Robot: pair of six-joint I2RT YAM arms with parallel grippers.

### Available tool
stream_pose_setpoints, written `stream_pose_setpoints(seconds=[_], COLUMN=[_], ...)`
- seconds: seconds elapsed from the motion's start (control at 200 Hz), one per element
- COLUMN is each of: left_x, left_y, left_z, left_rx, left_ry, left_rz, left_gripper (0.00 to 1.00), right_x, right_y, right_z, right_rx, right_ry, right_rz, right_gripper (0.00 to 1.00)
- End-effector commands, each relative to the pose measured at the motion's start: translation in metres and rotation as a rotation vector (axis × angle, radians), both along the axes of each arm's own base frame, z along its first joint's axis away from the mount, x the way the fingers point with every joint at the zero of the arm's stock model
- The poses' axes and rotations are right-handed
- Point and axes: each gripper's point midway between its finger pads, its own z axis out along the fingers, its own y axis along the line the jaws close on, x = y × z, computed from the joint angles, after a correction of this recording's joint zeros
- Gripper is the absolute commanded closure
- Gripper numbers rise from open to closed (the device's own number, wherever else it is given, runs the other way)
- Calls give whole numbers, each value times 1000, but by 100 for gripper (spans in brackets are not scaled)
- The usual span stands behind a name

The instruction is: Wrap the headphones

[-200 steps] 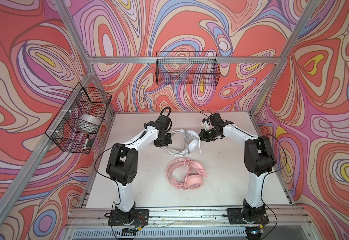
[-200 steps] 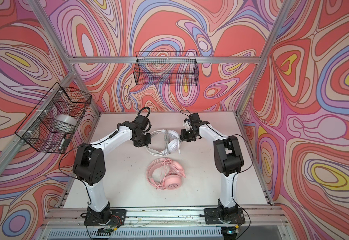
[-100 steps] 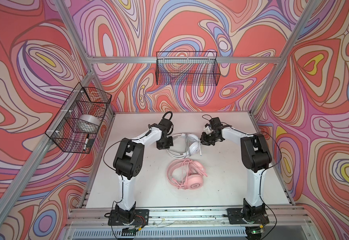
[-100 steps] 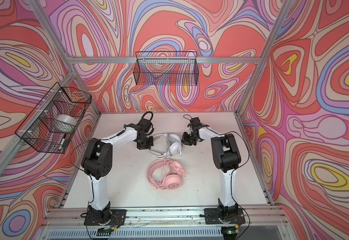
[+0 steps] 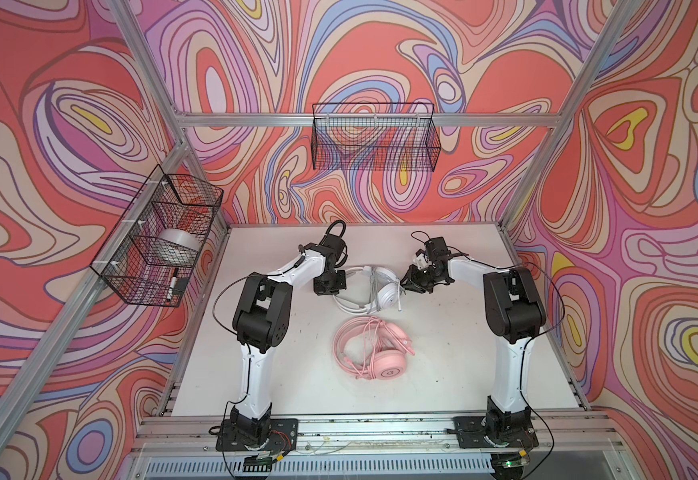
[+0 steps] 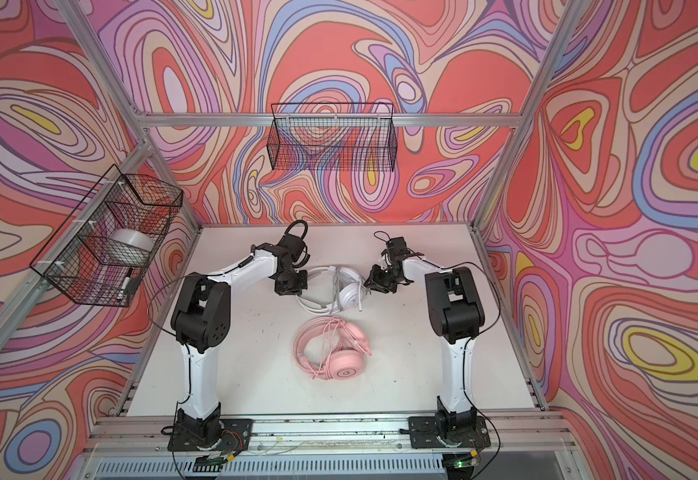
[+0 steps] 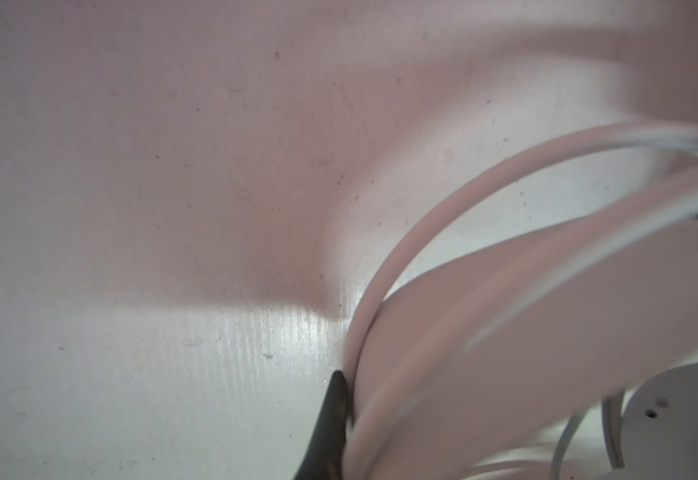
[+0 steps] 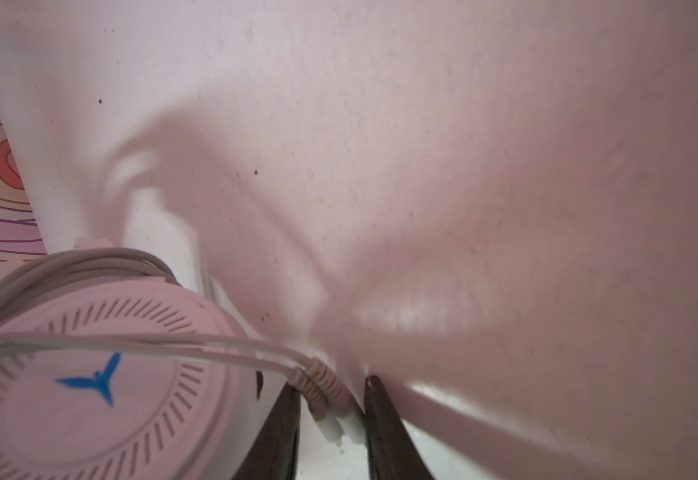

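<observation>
White table point(image 5: 297, 374): carries both headsets. Rear wire basket point(image 5: 374, 141): hangs on the back rail above the table, and only the wall pattern shows through its mesh. Side wire basket point(image 5: 152, 249): hangs on the left rail and is divided into compartments. A pale roll of tape point(image 5: 179, 249) sits in the middle one, and a marker pen point(image 5: 172, 286) leans in the end compartment nearest the camera. Pink headset point(image 5: 380, 353): flat on the table toward the front, pink cable looped over it, well apart from both grippers. White headset point(image 5: 384, 291): on the table behind the pink one, between the two grippers in both top views. Left gripper point(image 5: 329, 286): at the headband end of the white headset and closed on the band. The left wrist view shows one black finger point(image 7: 332, 415) pressed against the band's edge, with the other finger hidden behind it. Right gripper point(image 5: 416, 284): just beside the ear cup point(image 8: 89, 374), which bears a blue emblem. Its jaws stand partly apart. Grey-white cable point(image 8: 172, 343): runs across the cup face to its ribbed plug end point(image 8: 318, 382). The plug end lies between the right fingers, against one and clear of the other.
</observation>
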Motion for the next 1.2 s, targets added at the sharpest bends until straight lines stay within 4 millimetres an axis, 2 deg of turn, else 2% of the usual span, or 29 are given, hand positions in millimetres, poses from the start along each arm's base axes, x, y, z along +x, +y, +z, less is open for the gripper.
stream_pose_setpoints(seconds=[0.0, 0.245, 0.396, 0.591, 0.716, 0.821, 0.992, 1.192], left_x=[18, 25, 31, 39, 41, 40, 39, 38], left_y=[2, 4, 6, 7, 8, 8, 8, 8], left_z=[11, 3, 3, 4, 4, 3, 2, 5], left_rx=[-29, -29, -32, -40, -40, -40, -44, -50], left_ry=[-38, -28, -32, -35, -35, -33, -24, -27], left_rz=[46, 67, 75, 78, 76, 77, 79, 87], left_gripper=[97, 94, 86, 83, 72, 60, 51, 27], right_x=[-9, -5, -4, -1, -1, -1, -3, -8], right_y=[-19, -22, -30, -38, -41, -44, -51, -59], right_z=[-15, -14, -6, 6, 15, 25, 43, 63], right_rx=[-59, -60, -77, -89, -100, -117, -147, -195], right_ry=[52, 51, 34, 10, -11, -35, -74, -127], right_rz=[-40, -47, -67, -78, -80, -78, -73, -60], right_gripper=[69, 65, 61, 58, 56, 54, 53, 50])
